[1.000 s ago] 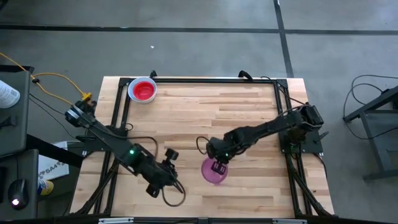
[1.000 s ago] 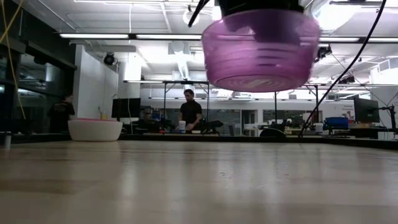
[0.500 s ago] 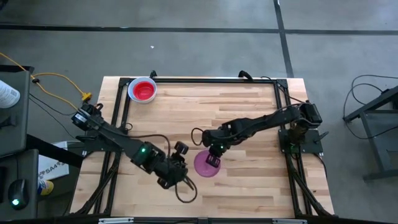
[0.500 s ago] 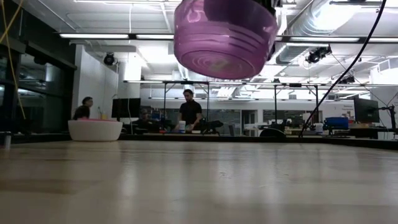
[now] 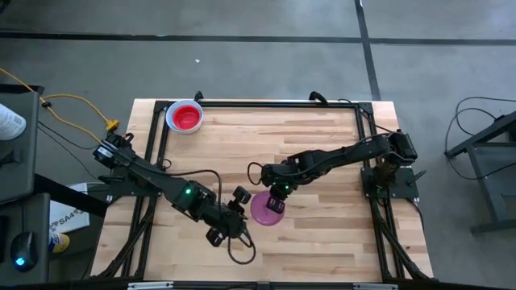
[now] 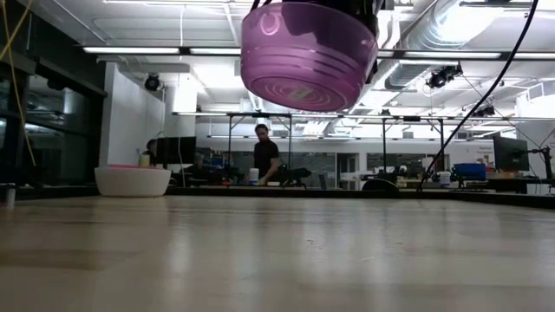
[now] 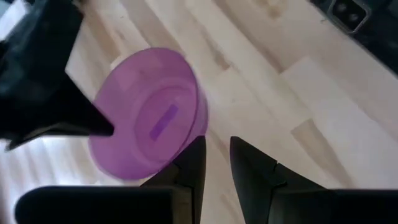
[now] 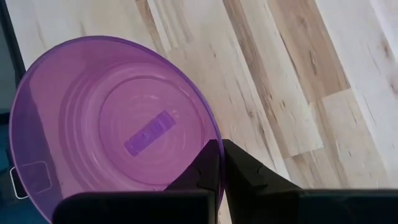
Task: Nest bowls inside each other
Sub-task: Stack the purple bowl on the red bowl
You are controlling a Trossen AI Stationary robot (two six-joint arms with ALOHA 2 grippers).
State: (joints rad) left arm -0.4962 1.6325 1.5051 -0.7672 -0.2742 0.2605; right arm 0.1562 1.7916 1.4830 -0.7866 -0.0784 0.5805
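Note:
A see-through purple bowl hangs above the table's middle, near the front, with my right gripper shut on its rim. In the low view the purple bowl is well clear of the wood and tipped. My left gripper stands just left of it, its fingers a narrow gap apart with nothing between them. A red bowl sits inside a white bowl at the table's far left corner. My right gripper pinches the purple bowl's rim with one finger inside the bowl and one outside. The fingers slant down from the table's right. The bowl hangs lifted clear and tilted, its open side up. My left gripper's one finger lies right at the bowl's wall; whether it touches, I cannot tell.
Black frame rails run along the table's left, far and right edges. Bare wood stretches between the raised bowl and the far bowls. People stand in the room beyond the table.
My right gripper has carried the purple bowl toward the table's left and a little up, and the bowl has tipped. My left gripper has moved toward the table's right, up to the bowl, rolling its wrist as it went.

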